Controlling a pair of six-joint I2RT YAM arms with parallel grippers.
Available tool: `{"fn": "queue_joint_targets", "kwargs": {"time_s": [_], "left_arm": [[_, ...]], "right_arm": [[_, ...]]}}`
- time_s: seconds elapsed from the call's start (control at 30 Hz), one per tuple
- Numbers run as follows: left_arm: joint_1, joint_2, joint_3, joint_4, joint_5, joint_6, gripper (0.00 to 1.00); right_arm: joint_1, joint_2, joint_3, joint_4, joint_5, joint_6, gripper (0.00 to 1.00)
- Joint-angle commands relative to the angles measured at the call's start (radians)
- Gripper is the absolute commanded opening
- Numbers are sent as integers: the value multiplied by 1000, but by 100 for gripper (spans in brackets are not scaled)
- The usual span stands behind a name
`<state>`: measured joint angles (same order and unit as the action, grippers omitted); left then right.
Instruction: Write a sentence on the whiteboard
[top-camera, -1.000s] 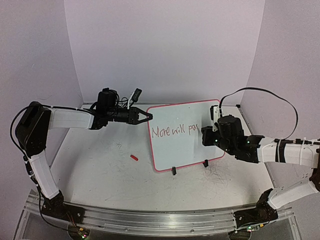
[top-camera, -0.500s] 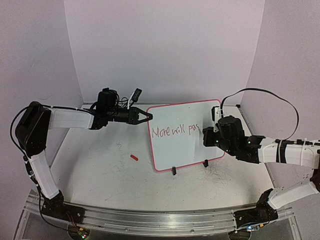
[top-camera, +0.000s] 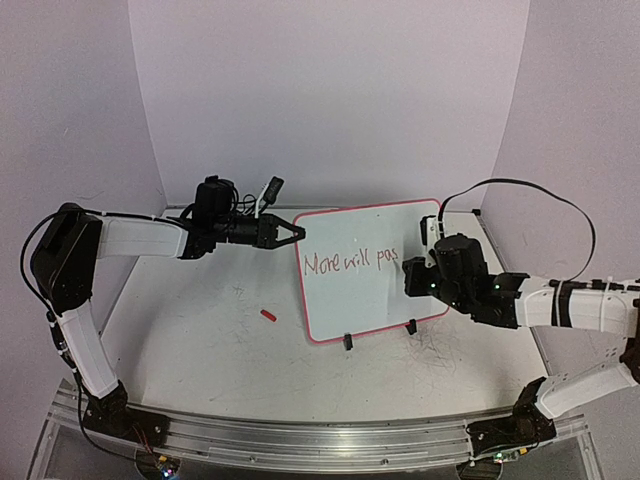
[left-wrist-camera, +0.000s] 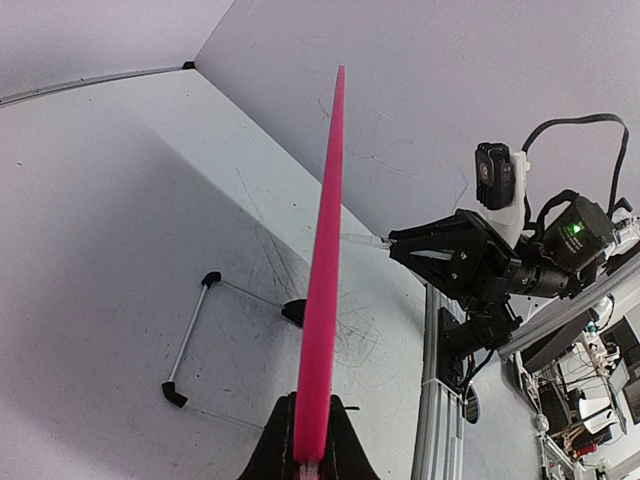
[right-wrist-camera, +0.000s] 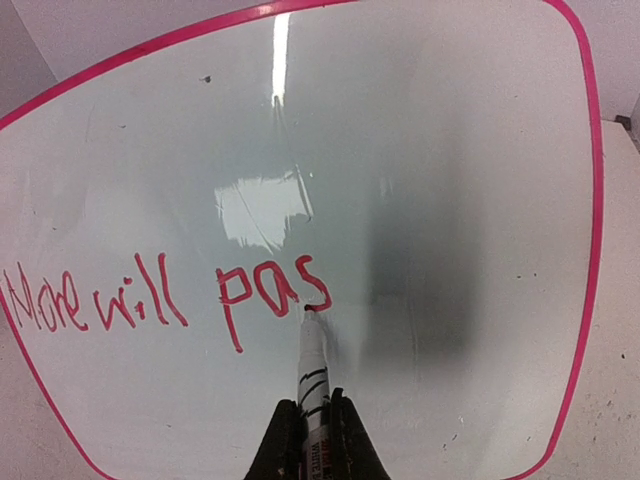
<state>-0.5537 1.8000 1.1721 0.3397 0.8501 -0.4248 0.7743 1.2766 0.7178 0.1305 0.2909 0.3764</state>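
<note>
- Setting: a white, scuffed table (top-camera: 200, 340), enclosed by pale lilac walls (top-camera: 330, 90).
- Tool: the right gripper (right-wrist-camera: 312, 418) is seen with its fingers pressed together on a marker (right-wrist-camera: 311, 360). The marker is pointed at the board, and its red tip is set against the surface at the lower left end of the last letter written.
- Marker barrel: white with black bands. Print is noted near the fingers but is too small to be read.
- Writing: the sentence (right-wrist-camera: 160, 300) is entered in red handwriting on one line and is read as "More will pas". It is placed across the left and middle of the board, at about mid-height.
- Support: the whiteboard (top-camera: 372, 300), glossy white with a pink-red rim and rounded corners, is stood nearly upright on two black clip feet (top-camera: 348, 341) right of the table's centre, between the two arms.
- Second tool: the left gripper (top-camera: 297, 232) is pinched on the board's rim at the upper left corner. In the left wrist view the rim is seen edge-on between the fingers.
- Loose item: a small red piece (top-camera: 267, 315) is laid on the table left of the board, apart from it.
</note>
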Motion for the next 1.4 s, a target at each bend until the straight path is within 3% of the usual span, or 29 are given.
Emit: {"fn": "queue_joint_targets", "kwargs": {"time_s": [0.0,0.17,1.37], "left_arm": [[-18,-17,24,-53,-17,0,0],[-18,-15,25,-53,-14,-1,0],[-18,-19,24,-53,-13,-1,0]], "right_arm": [[2,-18,30,25,14,6,0],[-8,-97,-4,15,31,4,0],[-37,17,63,51,84,-34,0]]}}
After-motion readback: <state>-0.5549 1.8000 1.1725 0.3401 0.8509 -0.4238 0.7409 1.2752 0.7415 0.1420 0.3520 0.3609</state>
